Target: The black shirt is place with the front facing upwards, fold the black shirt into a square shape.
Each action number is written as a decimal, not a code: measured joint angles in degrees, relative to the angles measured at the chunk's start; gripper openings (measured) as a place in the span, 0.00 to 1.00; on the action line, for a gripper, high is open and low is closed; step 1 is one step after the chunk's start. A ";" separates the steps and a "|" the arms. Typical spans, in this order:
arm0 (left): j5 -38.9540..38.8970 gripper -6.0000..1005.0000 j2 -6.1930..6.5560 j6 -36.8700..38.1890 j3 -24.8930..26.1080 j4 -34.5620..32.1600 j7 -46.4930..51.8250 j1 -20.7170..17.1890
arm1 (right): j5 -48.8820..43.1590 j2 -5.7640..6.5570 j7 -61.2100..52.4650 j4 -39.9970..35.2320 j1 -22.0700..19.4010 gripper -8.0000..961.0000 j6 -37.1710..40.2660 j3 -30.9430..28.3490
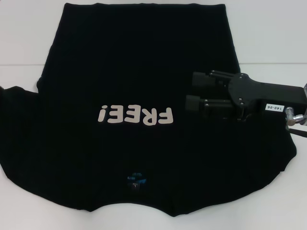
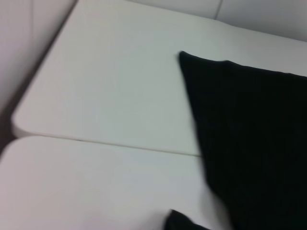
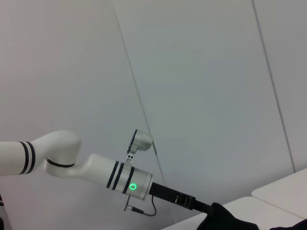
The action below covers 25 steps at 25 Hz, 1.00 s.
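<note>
The black shirt [image 1: 139, 72] lies spread flat on the white table, front up. Its white "FREE!" lettering [image 1: 135, 115] reads upside down, and the blue neck label [image 1: 135, 178] is near the front edge. My right gripper [image 1: 191, 91] reaches in from the right over the shirt's right side, open, with its fingers pointing left and nothing between them. The head view does not show my left gripper. In the right wrist view the left arm [image 3: 96, 167] stretches out, and its black end [image 3: 184, 200] meets black shirt fabric [image 3: 230, 219]. A shirt edge [image 2: 249, 139] shows in the left wrist view.
The white table [image 1: 268, 43] is bare beside the shirt on the right and far left. A seam between two tabletops [image 2: 96, 142] runs across in the left wrist view. A sleeve [image 1: 14, 110] spreads to the left edge of the head view.
</note>
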<state>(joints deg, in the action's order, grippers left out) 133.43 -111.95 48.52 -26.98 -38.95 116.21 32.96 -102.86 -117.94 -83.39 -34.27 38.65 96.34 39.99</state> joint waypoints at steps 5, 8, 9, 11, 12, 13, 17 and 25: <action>-3.34 0.09 -0.15 12.26 0.58 -4.50 0.00 -1.57 | 0.12 0.00 0.00 0.06 -0.08 0.89 0.00 0.00; -6.18 0.09 -0.22 17.23 0.64 -6.68 0.04 -2.59 | 0.13 -0.01 0.00 0.08 -0.14 0.89 -0.01 0.00; -7.10 0.09 -0.24 18.80 0.69 -7.31 0.08 -2.90 | 0.13 -0.05 -0.01 0.09 -0.19 0.89 -0.01 0.00; -8.28 0.09 -0.41 20.97 0.69 -7.93 0.07 -3.15 | 0.13 -0.08 -0.01 0.11 -0.25 0.89 -0.01 0.00; -8.78 0.10 -0.60 22.01 0.67 -8.09 0.07 -3.18 | 0.13 -0.09 -0.01 0.14 -0.28 0.89 -0.01 0.00; -9.06 0.10 -0.87 22.78 0.65 -8.16 0.05 -3.17 | 0.13 -0.09 -0.01 0.15 -0.30 0.89 -0.01 0.00; -9.22 0.10 -3.03 23.99 0.17 -8.06 0.04 -2.39 | 0.13 -0.17 -0.01 0.19 -0.33 0.88 -0.01 0.00; -9.53 0.11 -7.42 23.59 -0.53 -4.98 -3.13 0.67 | 0.12 -0.18 0.06 0.18 -0.33 0.87 -0.01 0.18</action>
<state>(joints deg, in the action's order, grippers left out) 123.90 -119.38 72.12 -27.52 -43.93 113.08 33.63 -102.74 -118.12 -83.34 -34.09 38.32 96.33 40.17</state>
